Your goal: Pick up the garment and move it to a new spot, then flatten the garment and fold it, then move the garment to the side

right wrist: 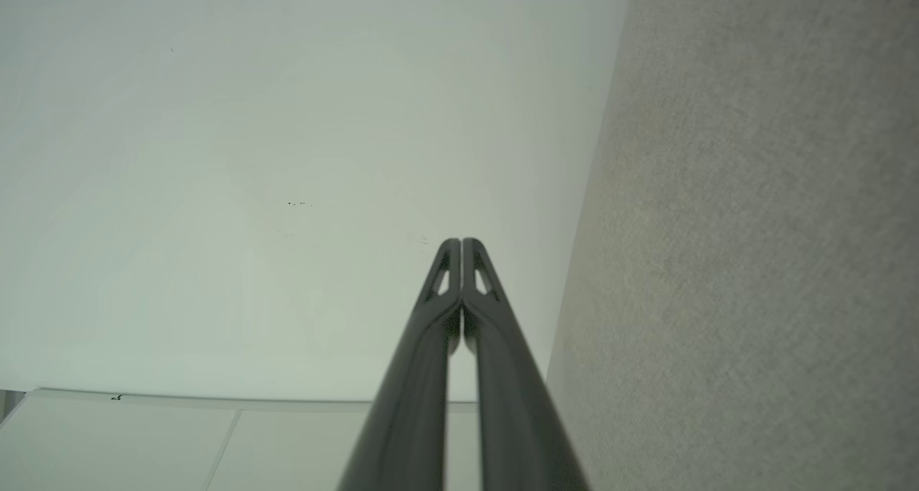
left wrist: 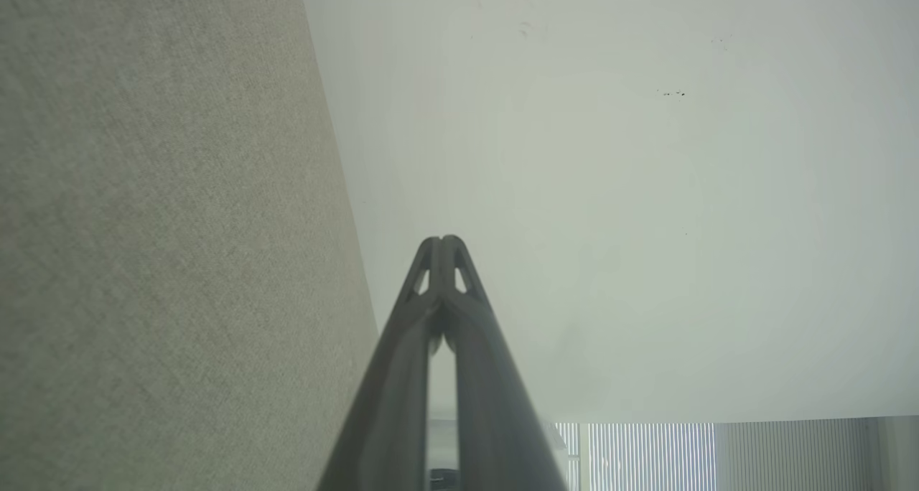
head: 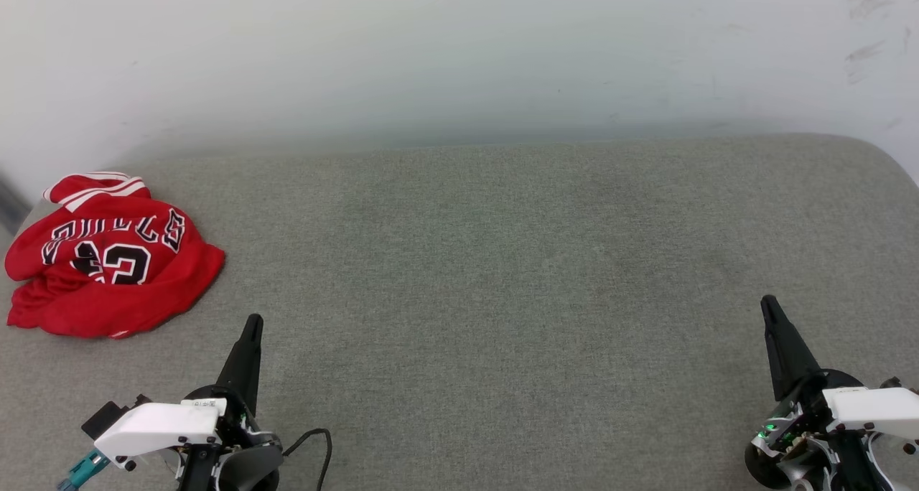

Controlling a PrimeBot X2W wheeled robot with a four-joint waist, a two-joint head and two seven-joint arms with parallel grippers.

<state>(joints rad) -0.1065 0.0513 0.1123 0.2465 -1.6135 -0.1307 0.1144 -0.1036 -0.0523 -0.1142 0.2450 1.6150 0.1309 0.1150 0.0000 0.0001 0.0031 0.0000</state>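
Observation:
The garment (head: 108,258) is a red jersey with black lettering and a number, lying crumpled at the far left of the grey padded surface (head: 488,276); its white-and-red striped trim shows at its far edge. My left gripper (head: 253,322) rests at the lower left, shut and empty, a short way right of and nearer than the garment. At the lower right my right gripper (head: 767,303) is shut and empty too. In the left wrist view the left gripper (left wrist: 441,240) has its tips pressed together; the right wrist view shows the right gripper (right wrist: 461,241) the same way.
A pale wall (head: 459,53) rises directly behind the padded surface. The surface's rounded far right corner (head: 879,153) and its left edge by the garment are in view. A black cable (head: 316,448) loops beside the left wrist.

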